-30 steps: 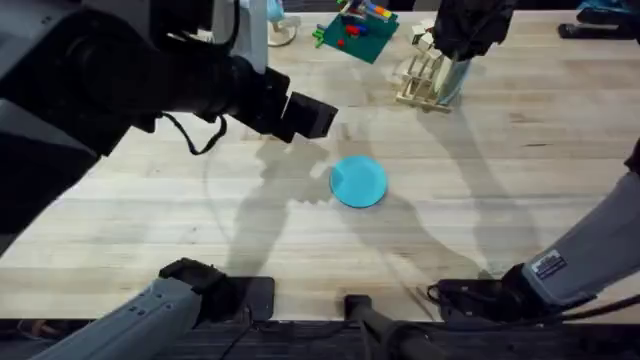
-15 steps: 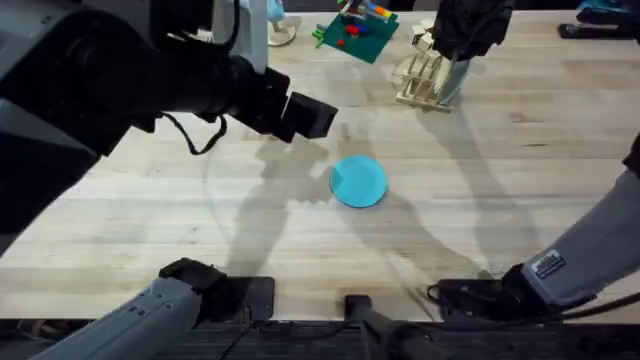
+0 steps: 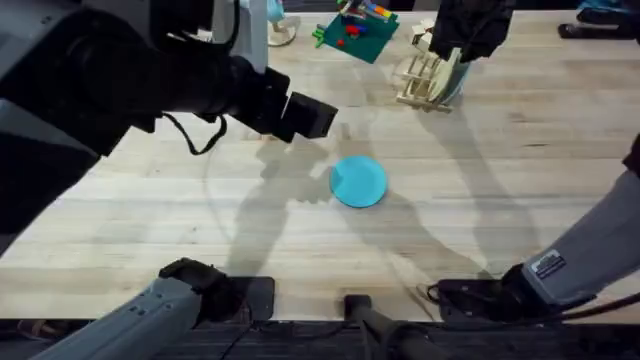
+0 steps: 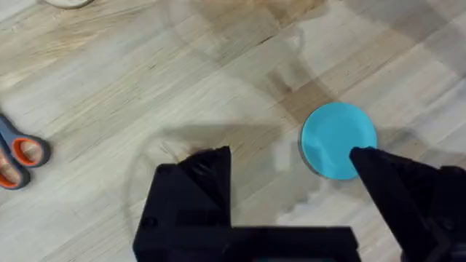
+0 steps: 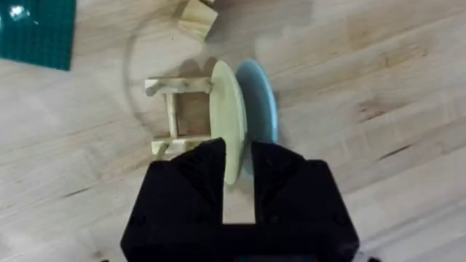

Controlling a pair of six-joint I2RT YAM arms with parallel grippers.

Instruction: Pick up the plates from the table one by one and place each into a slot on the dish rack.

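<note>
The turquoise plate (image 3: 358, 181) (image 4: 338, 139) lies flat on the table (image 3: 500, 190), a little right of centre. My left gripper (image 3: 310, 115) (image 4: 291, 164) hovers open above the table just left of it, holding nothing. At the far right stands the dish rack (image 3: 422, 78) (image 5: 178, 116). My right gripper (image 3: 462, 45) (image 5: 237, 164) is over the rack, opening to let go of the cream plate (image 5: 228, 131). That plate stands on edge at the rack's end, its lower part among the pegs.
A paler sky-blue plate (image 5: 263, 94) stands on edge right behind the cream one. A green block board (image 3: 355, 35) (image 5: 36, 29) and a loose wooden block (image 5: 196, 18) lie beyond the rack. Orange-handled scissors (image 4: 18, 156) lie on the left.
The right gripper and the cream plate have shifted very slightly at the rack. The left arm and the turquoise plate have not moved.
</note>
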